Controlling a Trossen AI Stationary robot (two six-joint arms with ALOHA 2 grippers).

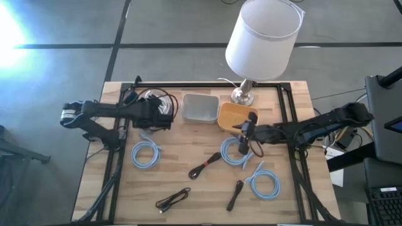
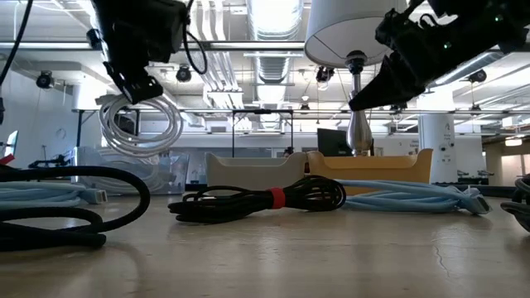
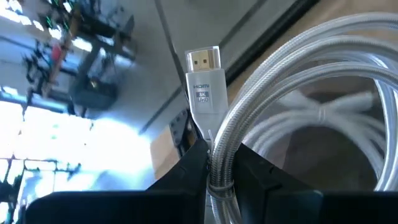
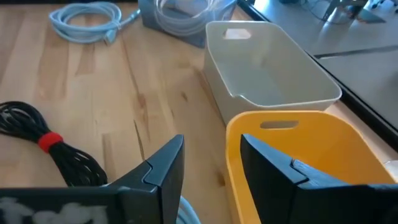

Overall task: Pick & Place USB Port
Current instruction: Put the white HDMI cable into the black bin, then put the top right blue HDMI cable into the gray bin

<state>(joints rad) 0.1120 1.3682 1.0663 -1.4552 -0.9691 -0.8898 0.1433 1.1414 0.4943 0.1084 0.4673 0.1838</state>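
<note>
The left gripper hangs above the far left part of the table, its fingers clamped on a coiled white braided cable just below the plug. In the left wrist view the silver HDMI plug stands straight up out of the pinch, its long axis in line with the fingers and its gold mouth pointing away from the gripper, while the coil loops off to one side. In the low view the same coil hangs in the air under the gripper, clear of the tabletop. Just right of it on the far side sit a white bin and, touching it, a yellow bin, with a white-shaded lamp behind them. The right gripper hovers over the near edge of the yellow bin, its fingers partly open and holding nothing; in its wrist view the yellow bin and the white bin both lie open in front of it. Three light blue coiled cables lie on the wood: one at the left, one in the middle under the right gripper, one nearer at the right. Black cables lie between them, one bundle tied with a red band, another near the front edge, and a third beside the right-hand blue coil.
</note>
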